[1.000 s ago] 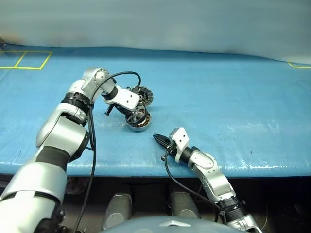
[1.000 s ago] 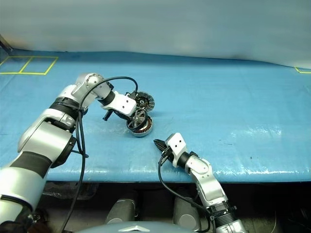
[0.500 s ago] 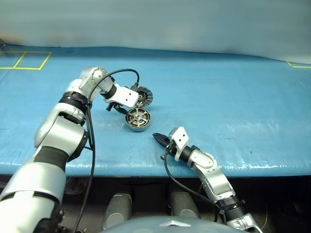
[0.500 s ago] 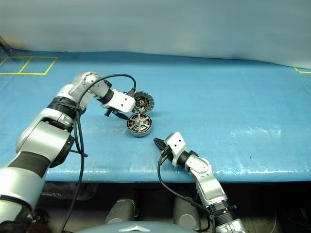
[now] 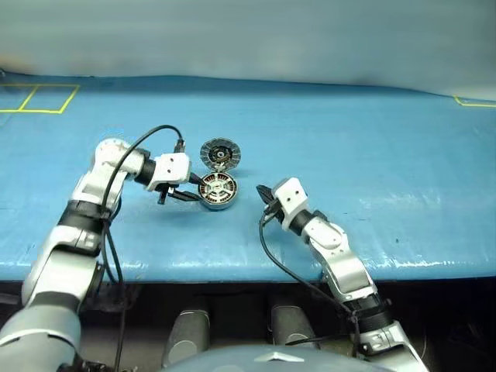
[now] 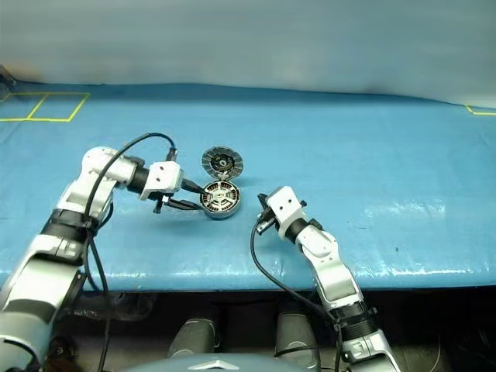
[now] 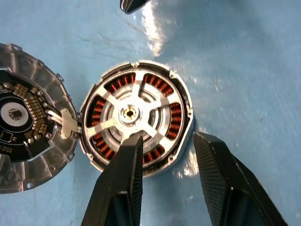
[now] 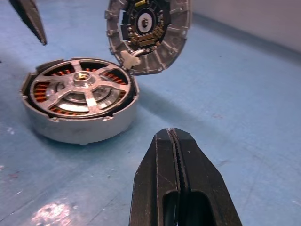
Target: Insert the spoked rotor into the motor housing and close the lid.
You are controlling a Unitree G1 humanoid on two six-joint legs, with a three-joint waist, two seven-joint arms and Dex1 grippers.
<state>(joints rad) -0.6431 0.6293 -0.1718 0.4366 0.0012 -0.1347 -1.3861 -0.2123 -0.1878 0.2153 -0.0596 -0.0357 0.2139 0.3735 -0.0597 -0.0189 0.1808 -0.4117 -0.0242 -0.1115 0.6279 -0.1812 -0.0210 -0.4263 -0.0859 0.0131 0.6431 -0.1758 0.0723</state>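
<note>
- Sitting flat on the blue surface [image 5: 372, 155], the motor housing [image 5: 217, 190] has the spoked rotor [image 7: 134, 115] already seated in it, copper windings showing between the spokes.
- Lid [image 5: 220, 153] stands open, tilted up on the far side of the housing, joined at the housing's rim; inner face w/ circuit bits faces back toward the robot.
- Left end effector [image 7: 164, 155] is part open, holding nothing; its tips straddle the housing's near-left rim, one finger over the rotor, one outside the wall. Contact w/ the rotor prob. none, but hard to tell.
- Right end effector [image 8: 175, 141] is closed & empty, just right of the housing, pointing at it, clear gap between.
- Key relation: lid must swing down toward the robot onto the housing; left is nearer the lid, though its finger over the rotor is in the lid's path.
</note>
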